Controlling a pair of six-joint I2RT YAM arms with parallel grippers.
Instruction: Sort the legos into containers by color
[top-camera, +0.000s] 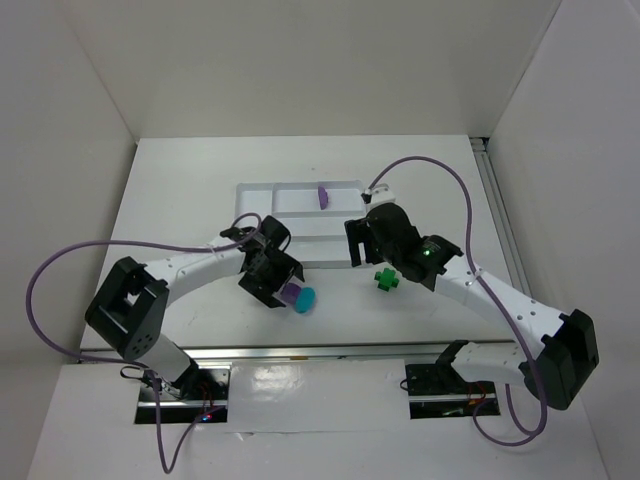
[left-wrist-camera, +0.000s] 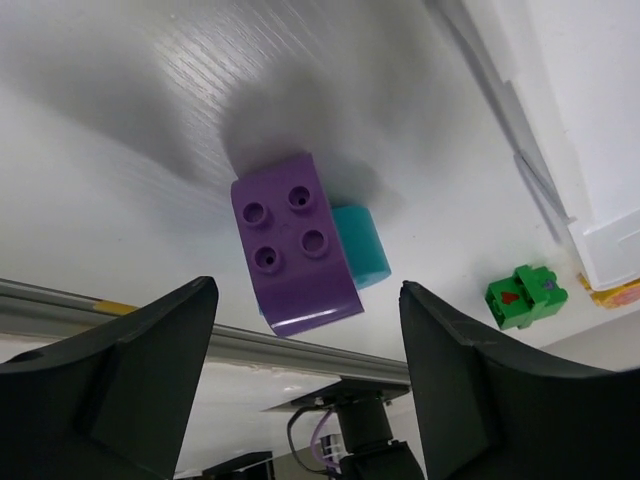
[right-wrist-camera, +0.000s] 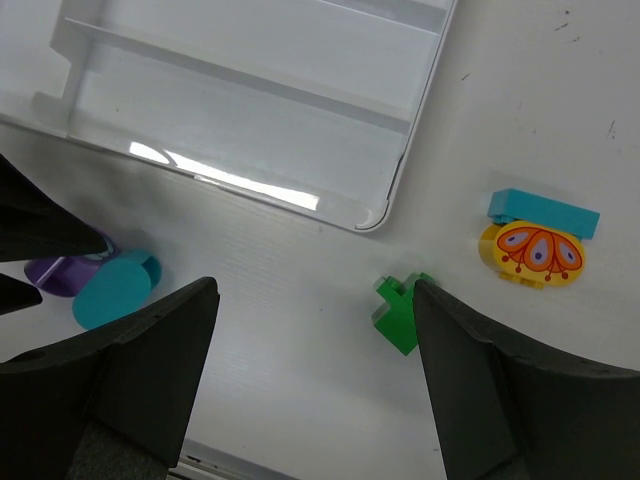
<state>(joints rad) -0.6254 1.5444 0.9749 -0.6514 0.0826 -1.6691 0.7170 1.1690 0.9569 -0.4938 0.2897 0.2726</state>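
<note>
A purple lego (left-wrist-camera: 295, 255) lies on the table against a cyan lego (left-wrist-camera: 358, 245). My left gripper (left-wrist-camera: 308, 330) hangs open over them, the purple one's near end between the fingertips and apart from both. From above, the pair shows as purple lego (top-camera: 292, 293) and cyan lego (top-camera: 304, 300) at the left gripper (top-camera: 283, 283). My right gripper (right-wrist-camera: 315, 300) is open and holds nothing; a green lego (right-wrist-camera: 400, 312) lies at its right fingertip. The white tray (top-camera: 290, 215) holds a purple lego (top-camera: 323, 196) in its far section.
A yellow lego with a red pattern (right-wrist-camera: 530, 253) and a long cyan lego (right-wrist-camera: 545, 212) lie right of the tray's corner (right-wrist-camera: 375, 215). The green lego (top-camera: 386, 279) sits between the two arms. A metal rail (left-wrist-camera: 120, 320) marks the table's near edge.
</note>
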